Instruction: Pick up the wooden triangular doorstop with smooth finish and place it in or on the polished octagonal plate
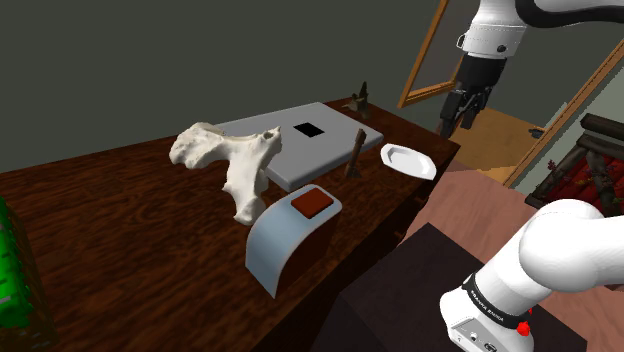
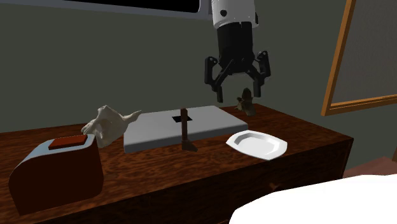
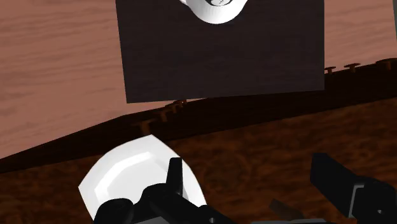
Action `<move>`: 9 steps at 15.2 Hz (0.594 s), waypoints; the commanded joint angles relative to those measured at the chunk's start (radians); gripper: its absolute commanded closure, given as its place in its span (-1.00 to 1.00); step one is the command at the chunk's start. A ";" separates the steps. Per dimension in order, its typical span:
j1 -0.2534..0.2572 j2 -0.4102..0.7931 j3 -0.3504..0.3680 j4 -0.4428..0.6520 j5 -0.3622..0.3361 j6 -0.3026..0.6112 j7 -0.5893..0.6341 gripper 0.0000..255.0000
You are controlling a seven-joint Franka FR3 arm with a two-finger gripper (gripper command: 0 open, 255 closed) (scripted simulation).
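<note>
Claw (image 2: 238,93), upper centre: fingers apart, empty, poised over the table (image 2: 159,172) for descent. White octagonal plate (image 2: 257,144), lower right: bare, awaiting delivery.

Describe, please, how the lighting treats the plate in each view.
Shoulder view: the table is dim and the white plate is bright on it. Second exterior view: dim too, with the plate the brightest thing on the table. Wrist view: the plate is pale against the dark table.
</note>
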State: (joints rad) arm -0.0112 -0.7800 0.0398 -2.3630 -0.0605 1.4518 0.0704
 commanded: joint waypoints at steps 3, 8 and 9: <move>0.019 0.020 0.002 -0.024 0.013 0.092 -0.018 -1.00; 0.069 0.086 0.008 -0.064 0.046 0.320 -0.068 -1.00; 0.079 0.102 0.010 -0.068 0.053 0.365 -0.079 -1.00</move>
State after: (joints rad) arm 0.0562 -0.6980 0.0457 -2.4251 -0.0166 1.7623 -0.0001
